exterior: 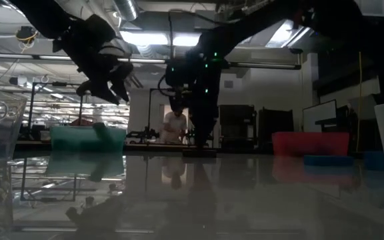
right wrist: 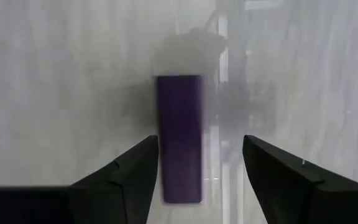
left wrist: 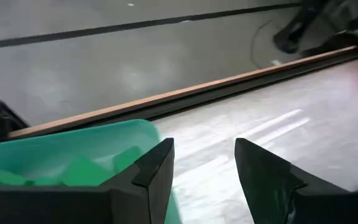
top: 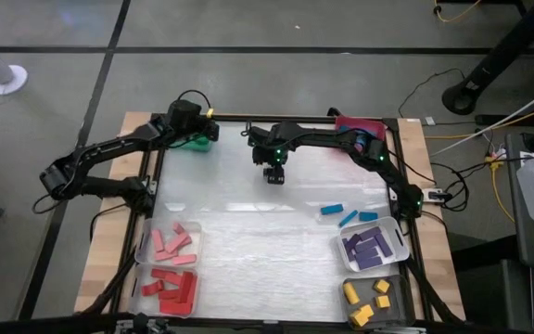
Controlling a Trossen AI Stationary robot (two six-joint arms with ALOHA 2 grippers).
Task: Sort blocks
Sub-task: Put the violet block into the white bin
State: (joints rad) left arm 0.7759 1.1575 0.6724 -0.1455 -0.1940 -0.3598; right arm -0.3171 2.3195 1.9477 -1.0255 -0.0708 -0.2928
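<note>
Right gripper (top: 273, 176) low over the upper centre of the table (top: 248, 232) in the high view, fingers apart, a purple block (right wrist: 179, 137) on the surface between them. In the right wrist view, block lying lengthwise along the gap but crowded toward the finger on the picture's left, wide space on the other side. Best to shift sideways until the bar sits midway, then settle fully down before closing across the narrow faces, gripping near mid-length so it hangs level. Likely destination: the clear bin of purple blocks (top: 371, 249) at lower right of the high view.

Left gripper (top: 193, 125) at upper left of the high view, above the green bin (top: 197, 142), fingers spread with nothing between them; green blocks (left wrist: 79, 171) visible inside the bin in the left wrist view. Worth lifting clear of the bin wall before swinging back.

Elsewhere in the high view: three blue blocks (top: 346, 216) loose at right of centre, just above the purple bin; pink blocks (top: 172, 241) and red blocks (top: 170, 288) in bins at lower left; yellow blocks (top: 369, 301) in a bin at lower right; a red bin (top: 355, 125) at upper right. Blue ones apparently unsorted as yet.
</note>
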